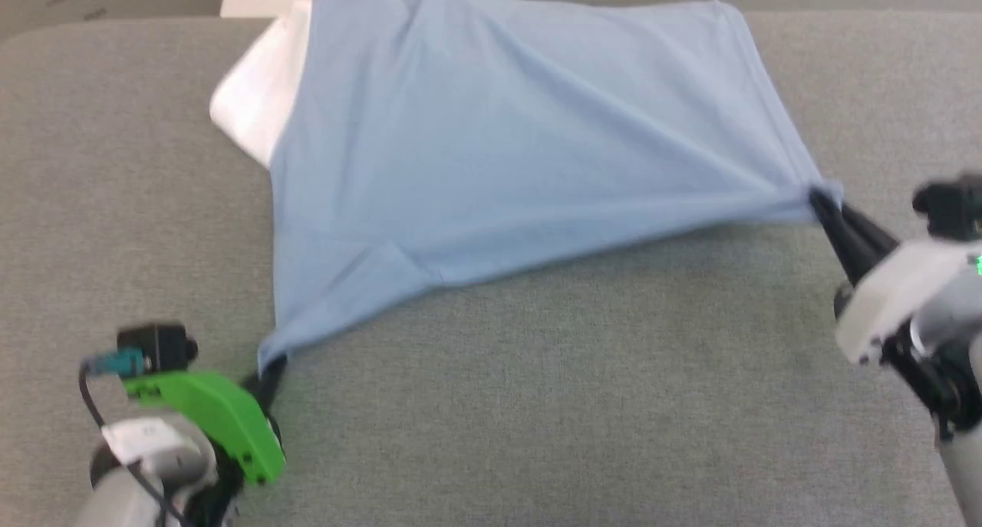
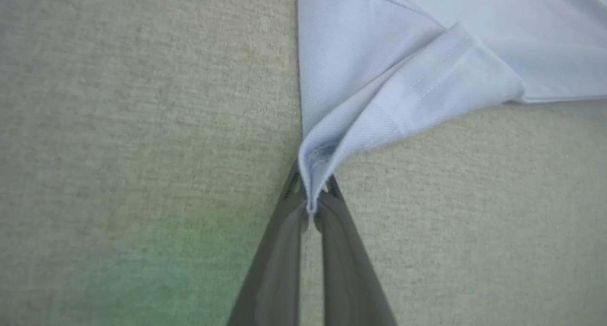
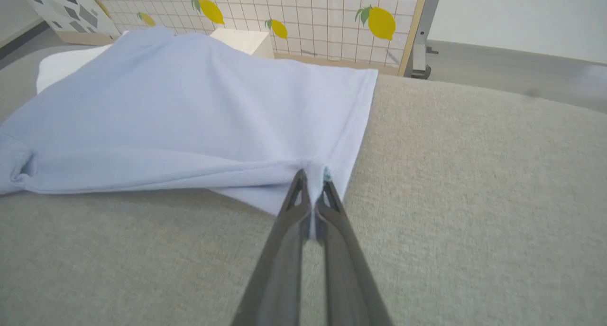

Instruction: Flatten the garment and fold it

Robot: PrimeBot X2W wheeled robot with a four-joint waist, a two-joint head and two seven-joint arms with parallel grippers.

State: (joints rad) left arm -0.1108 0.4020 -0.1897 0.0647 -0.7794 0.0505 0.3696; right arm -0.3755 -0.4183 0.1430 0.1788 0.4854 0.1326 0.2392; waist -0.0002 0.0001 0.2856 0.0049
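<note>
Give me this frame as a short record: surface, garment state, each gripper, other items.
surface: grey fabric, flat
garment: light blue, spread out, creased, near edge stretched between both grippers
left gripper: shut on garment's near-left corner
right gripper: shut on garment's near-right corner
other: white box beyond garment's far-left side

Left tool [image 1: 271, 370] lower left, right tool [image 1: 819, 202] wide right, both tight on the garment [image 1: 499, 143].

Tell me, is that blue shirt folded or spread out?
Spread out, not folded: the shirt lies as one broad sheet, left tool and right tool each pinching a near corner.
</note>
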